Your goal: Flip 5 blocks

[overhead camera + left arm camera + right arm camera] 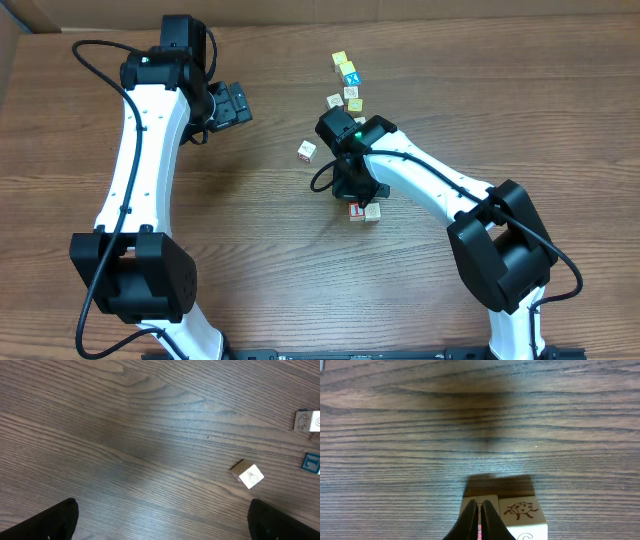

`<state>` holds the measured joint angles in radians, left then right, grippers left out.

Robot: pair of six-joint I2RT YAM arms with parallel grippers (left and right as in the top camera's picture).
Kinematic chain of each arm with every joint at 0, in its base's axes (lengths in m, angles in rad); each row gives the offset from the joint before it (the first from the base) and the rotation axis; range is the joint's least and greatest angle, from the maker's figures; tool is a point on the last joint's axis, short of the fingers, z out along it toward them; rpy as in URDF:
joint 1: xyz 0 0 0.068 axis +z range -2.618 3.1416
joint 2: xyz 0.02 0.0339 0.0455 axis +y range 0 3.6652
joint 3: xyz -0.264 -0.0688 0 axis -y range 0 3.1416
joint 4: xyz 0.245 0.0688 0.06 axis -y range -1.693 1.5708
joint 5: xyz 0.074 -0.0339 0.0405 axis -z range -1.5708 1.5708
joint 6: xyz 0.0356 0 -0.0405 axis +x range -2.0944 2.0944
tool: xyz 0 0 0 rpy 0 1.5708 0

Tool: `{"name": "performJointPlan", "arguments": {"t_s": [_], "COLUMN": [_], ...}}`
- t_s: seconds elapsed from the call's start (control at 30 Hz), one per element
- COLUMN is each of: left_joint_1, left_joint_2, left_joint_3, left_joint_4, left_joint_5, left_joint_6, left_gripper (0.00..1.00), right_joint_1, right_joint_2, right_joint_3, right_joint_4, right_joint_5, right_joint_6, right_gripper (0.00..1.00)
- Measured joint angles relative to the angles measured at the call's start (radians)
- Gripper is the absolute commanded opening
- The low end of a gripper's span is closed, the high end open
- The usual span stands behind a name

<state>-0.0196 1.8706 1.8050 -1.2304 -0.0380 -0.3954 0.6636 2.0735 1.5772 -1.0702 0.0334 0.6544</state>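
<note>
The right gripper [480,506] is pinched fully together, its tips down on a pale block [492,499]. That block touches a ladybird block [521,510], and both sit near the middle of the table [260,260]. The left gripper [162,525] gapes wide, holding nothing, over bare dark wood grain. A lone block [249,475] lies nearby. Mixed cubes [348,85] cluster toward the far edge.

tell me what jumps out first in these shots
The right claw, shut, points down at a pair of blocks mid-table, one showing a ladybug drawing. The left claw hangs wide open over bare wood, with loose cubes strung out farther back.
</note>
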Motion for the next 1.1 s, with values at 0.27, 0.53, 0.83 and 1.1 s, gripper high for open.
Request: {"name": "performJointPlan", "arguments": {"t_s": [0.27,0.53,0.83,1.1], "left_joint_1": [0.000,0.000,0.000,0.000], "left_joint_2": [0.000,0.000,0.000,0.000], "left_joint_3": [0.000,0.000,0.000,0.000], "left_joint_4": [0.000,0.000,0.000,0.000], "left_joint_5": [0.000,0.000,0.000,0.000], "left_joint_6": [0.000,0.000,0.000,0.000], "left_gripper": [1.00,1.00,1.00,1.00], "right_joint_1": [0.000,0.006,0.040,0.043], "right_joint_2": [0.000,0.000,0.000,0.000], "right_joint_3": [0.000,0.000,0.000,0.000], "right_joint_4": [-0.011,-0.013,0.000,0.059], "right_joint_5": [0.000,-0.001,0.002,0.035], "right_joint_6": [0.000,0.000,0.000,-0.001], "right_gripper": [0.06,0.06,0.06,0.05]}}
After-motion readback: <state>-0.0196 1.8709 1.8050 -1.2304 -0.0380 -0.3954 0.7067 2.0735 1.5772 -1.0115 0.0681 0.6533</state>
